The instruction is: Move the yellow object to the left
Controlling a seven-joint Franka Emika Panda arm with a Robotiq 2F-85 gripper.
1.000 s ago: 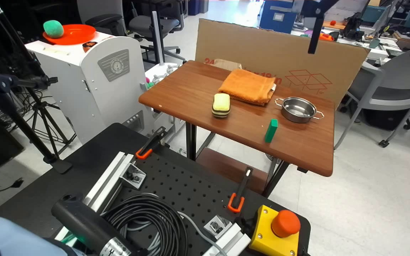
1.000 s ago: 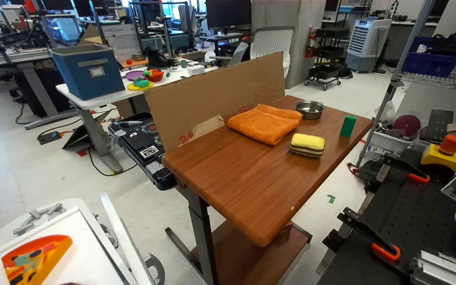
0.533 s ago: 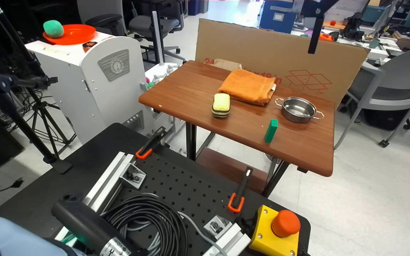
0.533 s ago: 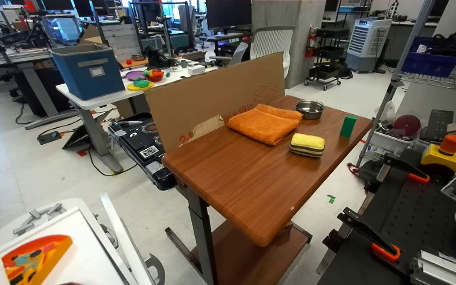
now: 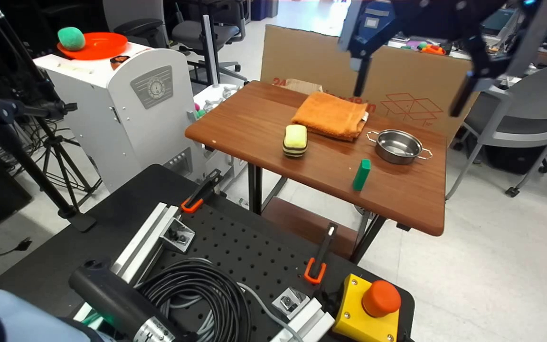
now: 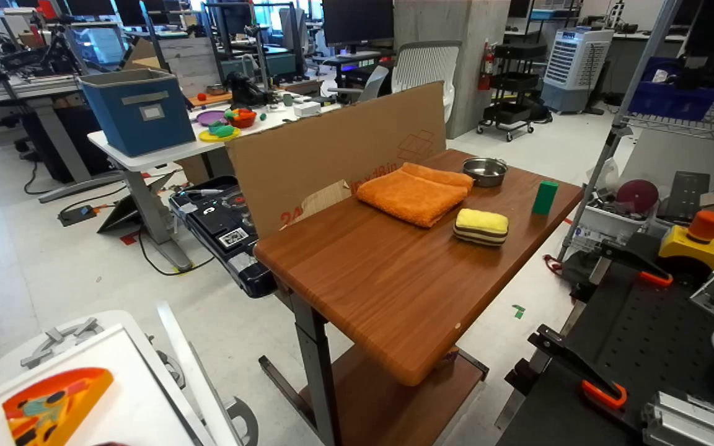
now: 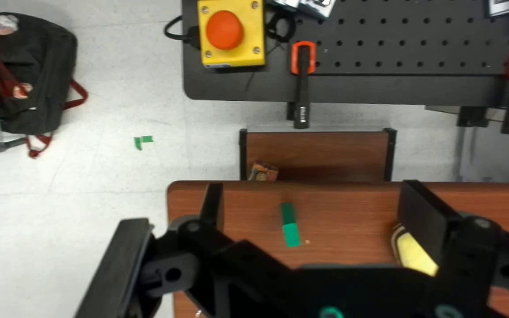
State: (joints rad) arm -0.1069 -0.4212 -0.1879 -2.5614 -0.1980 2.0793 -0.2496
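Observation:
The yellow object (image 5: 296, 137) is a small rounded block with a pale-yellow top and dark and light stripes on its side. It rests on the brown table near its long edge and also shows on the table in an exterior view (image 6: 481, 227). In the wrist view the yellow object (image 7: 415, 255) is partly hidden behind the right-hand finger. My gripper (image 5: 407, 100) is open and empty, high above the table and apart from everything on it. In the wrist view the gripper (image 7: 311, 190) has its fingers wide apart.
On the table (image 5: 249, 118) lie a folded orange cloth (image 5: 330, 115) close to the yellow object, a steel pot (image 5: 398, 147) and an upright green block (image 5: 362, 175). A cardboard sheet (image 5: 311, 57) stands along one long side. A black bench (image 5: 235, 237) faces the other.
My open gripper has come lower and moved left at the top of an exterior view, so more of it shows. The yellow object and the other things on the table have not moved.

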